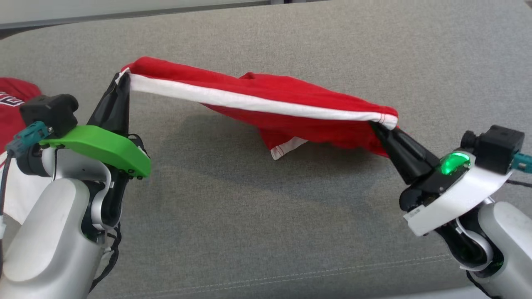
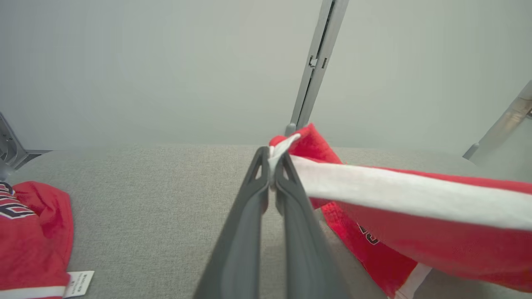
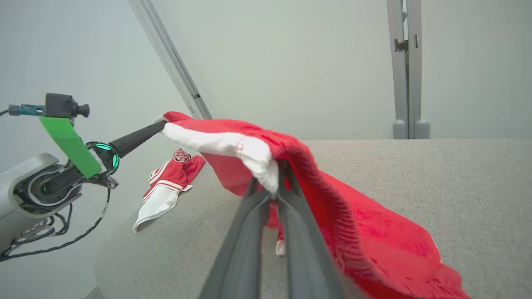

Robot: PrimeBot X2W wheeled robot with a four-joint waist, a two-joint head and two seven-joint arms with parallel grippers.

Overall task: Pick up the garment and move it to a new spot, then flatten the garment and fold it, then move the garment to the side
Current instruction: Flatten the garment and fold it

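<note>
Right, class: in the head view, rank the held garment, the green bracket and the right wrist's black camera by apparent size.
Largest: garment, by far.
Then: green bracket.
Smallest: right camera.
Bracket and camera sit nearer the lens, so real sizes may differ.

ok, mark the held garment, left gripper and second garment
held garment (image 1: 270,88), head view, red cloth above white band
left gripper (image 2: 271,166), left wrist view, between the fingertips
second garment (image 2: 37,232), left wrist view, red fabric

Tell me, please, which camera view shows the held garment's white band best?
The head view: the white band shows end to end. The left wrist view cuts it off at the frame edge; the right wrist view foreshortens it.
</note>
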